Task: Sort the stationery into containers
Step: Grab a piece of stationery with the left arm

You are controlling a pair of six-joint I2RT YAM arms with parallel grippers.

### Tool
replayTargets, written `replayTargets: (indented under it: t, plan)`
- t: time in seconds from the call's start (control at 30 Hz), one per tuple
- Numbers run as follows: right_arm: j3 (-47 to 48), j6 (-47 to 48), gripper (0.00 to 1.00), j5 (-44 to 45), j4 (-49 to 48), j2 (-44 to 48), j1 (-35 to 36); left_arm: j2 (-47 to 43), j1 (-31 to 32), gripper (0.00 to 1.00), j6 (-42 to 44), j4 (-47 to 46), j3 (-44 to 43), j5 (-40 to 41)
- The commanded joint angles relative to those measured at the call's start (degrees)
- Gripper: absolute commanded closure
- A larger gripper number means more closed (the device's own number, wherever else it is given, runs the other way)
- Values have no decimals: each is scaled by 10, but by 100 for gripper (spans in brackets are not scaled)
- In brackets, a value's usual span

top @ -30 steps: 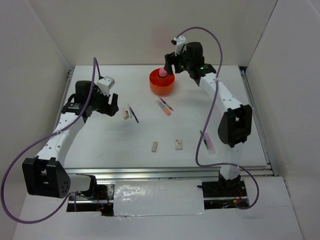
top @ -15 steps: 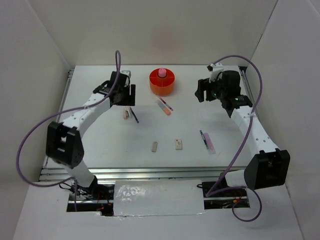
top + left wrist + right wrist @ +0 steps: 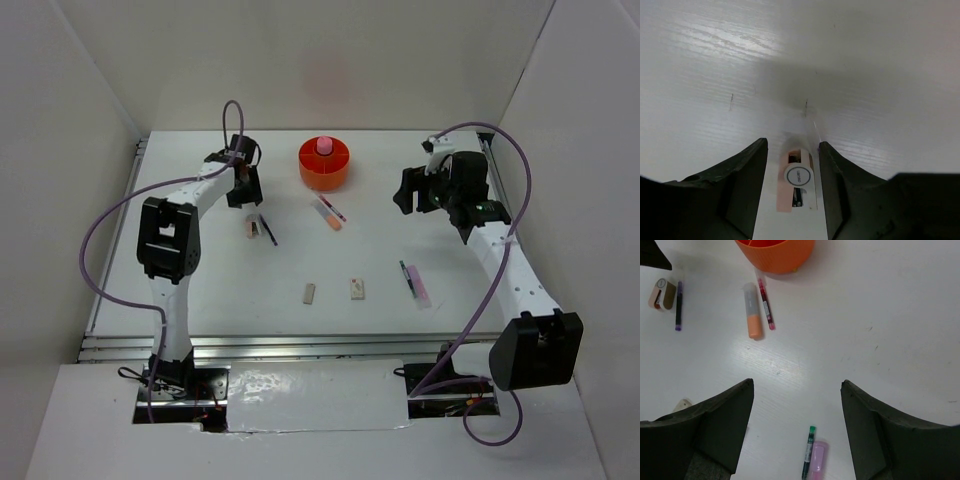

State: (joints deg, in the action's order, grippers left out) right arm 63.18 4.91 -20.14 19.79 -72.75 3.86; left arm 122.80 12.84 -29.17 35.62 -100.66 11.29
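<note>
Left hand (image 3: 792,145) is just beyond the beige eraser (image 3: 797,176), fingers (image 3: 747,172) apart; right hand (image 3: 796,383) hangs spread over table (image 3: 865,300).

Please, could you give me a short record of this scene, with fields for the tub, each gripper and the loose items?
tub: orange tub at the far middle of the table, pink glue stick upright in its central ring
left gripper: open, sleeved eraser near its fingers, not gripped
right gripper: open, holds nothing
loose items: purple pen, orange marker, pink pen, beige eraser, white eraser, green pen, pink marker
</note>
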Motion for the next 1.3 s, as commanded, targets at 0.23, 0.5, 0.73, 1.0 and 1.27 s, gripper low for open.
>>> replayTargets:
  t: [0.23,0.5,0.73,1.0,1.27]
  plan:
    - [2,-10,24,-18,-5,-11,-10,49,1,39,-27,-4,-27,-47]
    - [2,-12,24,-23,-7,-16,-13,70,5,40,-36,-5,-38,-70]
    - [8,-9,24,-23,-2,-20,-18,86,8,56,-35,-6,-46,-98]
    - [9,-8,24,-26,-1,-22,-18,68,18,76,-34,-26,-25,-142]
    - [8,-2,25,-31,11,-13,-25,-13,18,100,-37,-93,-17,-181]
